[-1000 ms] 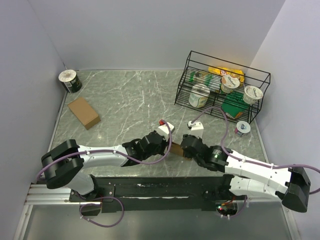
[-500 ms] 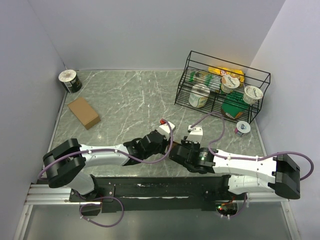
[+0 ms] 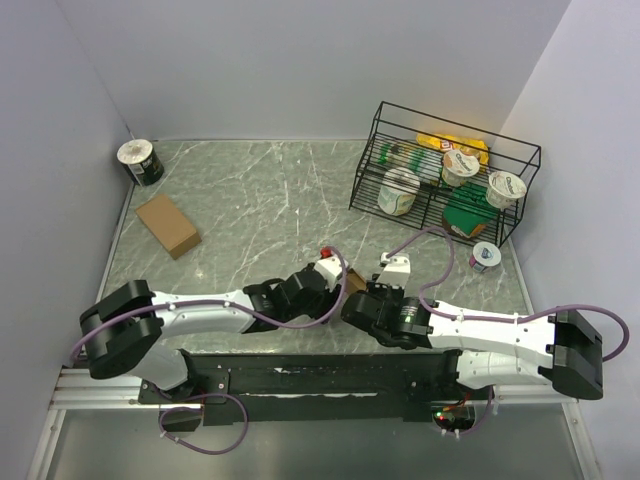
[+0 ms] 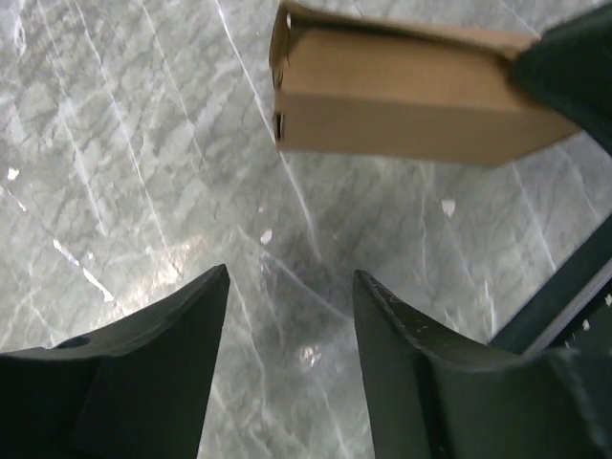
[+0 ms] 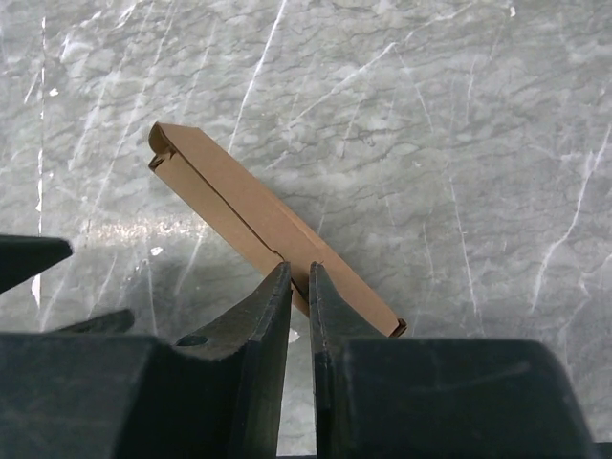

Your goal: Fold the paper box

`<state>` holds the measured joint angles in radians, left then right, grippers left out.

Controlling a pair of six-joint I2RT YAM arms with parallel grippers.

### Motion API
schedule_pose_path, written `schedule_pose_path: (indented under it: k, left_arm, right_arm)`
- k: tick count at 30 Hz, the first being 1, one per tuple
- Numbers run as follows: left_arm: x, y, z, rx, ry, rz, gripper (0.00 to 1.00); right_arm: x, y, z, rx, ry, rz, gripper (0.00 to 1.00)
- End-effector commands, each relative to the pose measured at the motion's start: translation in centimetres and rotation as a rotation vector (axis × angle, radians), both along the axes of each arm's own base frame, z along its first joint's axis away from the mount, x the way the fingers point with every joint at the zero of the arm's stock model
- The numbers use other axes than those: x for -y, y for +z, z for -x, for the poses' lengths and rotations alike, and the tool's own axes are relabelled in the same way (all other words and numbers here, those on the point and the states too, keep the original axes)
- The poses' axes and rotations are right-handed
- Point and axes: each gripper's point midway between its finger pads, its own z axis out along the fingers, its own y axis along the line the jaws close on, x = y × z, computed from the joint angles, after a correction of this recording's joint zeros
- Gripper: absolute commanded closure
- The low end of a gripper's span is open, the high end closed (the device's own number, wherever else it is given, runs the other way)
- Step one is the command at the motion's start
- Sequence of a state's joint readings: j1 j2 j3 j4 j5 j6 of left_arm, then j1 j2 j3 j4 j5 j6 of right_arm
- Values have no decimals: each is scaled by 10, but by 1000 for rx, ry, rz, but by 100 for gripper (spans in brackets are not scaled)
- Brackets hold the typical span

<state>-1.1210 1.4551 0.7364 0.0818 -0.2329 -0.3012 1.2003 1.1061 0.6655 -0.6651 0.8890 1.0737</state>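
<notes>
Right wrist view: the paper box [image 5: 251, 206] is a slim, closed carton of plain brown cardboard seen against the grey marbled table [image 5: 459, 143]. Its long axis runs diagonally from upper left to lower right, and the tucked end points to the upper left. The right gripper [image 5: 298, 273] is clenched on the box's near long edge, roughly midway along, with its jaws almost together and the cardboard pinched between them. Whether the box touches the table cannot be told. In the left wrist view the box crosses the top of the picture almost level, sloping slightly down to the right. Its left end is free and shows a small slot at the corner, while its right end goes behind the right gripper's dark body. The left gripper [image 4: 287, 316] is released: its fingers stand spread over the table, and the box lies beyond the fingertips, apart from them. In the top external view the box sits near the table's front edge between the two wrists, showing only as a small brown patch. A second cardboard box [image 3: 168, 225] lies well apart at the left, unmarked. A labelled can [image 3: 140, 162] stands in the far left corner. A wire rack [image 3: 372, 178] at the right holds printed cups and packets, and a small cup [image 3: 484, 257] stands beside it. All of this writing is too small to read.
</notes>
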Motion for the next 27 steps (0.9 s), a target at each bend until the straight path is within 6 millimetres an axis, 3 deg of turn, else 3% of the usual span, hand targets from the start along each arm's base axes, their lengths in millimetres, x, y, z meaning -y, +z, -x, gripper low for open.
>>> schedule_pose_path:
  k: [1,5,8,11,14,15,18,20,27]
  left_arm:
    - [-5,21,7,-12,-25,55,37]
    - [-1,46,1,-94,-69,196,35]
    - [-2,66,-22,-121,-36,307,35]
    - [8,93,-40,-95,-36,405,23]
    - [22,100,-53,-108,-51,435,21]
    - [26,90,-56,-129,-47,419,21]
    - [36,83,-63,-163,-57,444,19]
    - [41,89,-67,-182,-64,506,20]
    - [57,78,-73,-243,-91,537,27]
  right_arm:
    - [33,-33,23,-127,10,159,81]
    - [32,-33,24,-123,22,161,80]
    - [32,-34,24,-121,27,166,80]
    - [30,-33,25,-119,33,167,79]
    - [30,-33,25,-117,36,172,79]
    - [30,-33,25,-119,38,172,79]
    - [30,-33,25,-119,39,173,78]
    - [30,-33,26,-118,40,171,78]
    - [30,-34,26,-121,39,171,77]
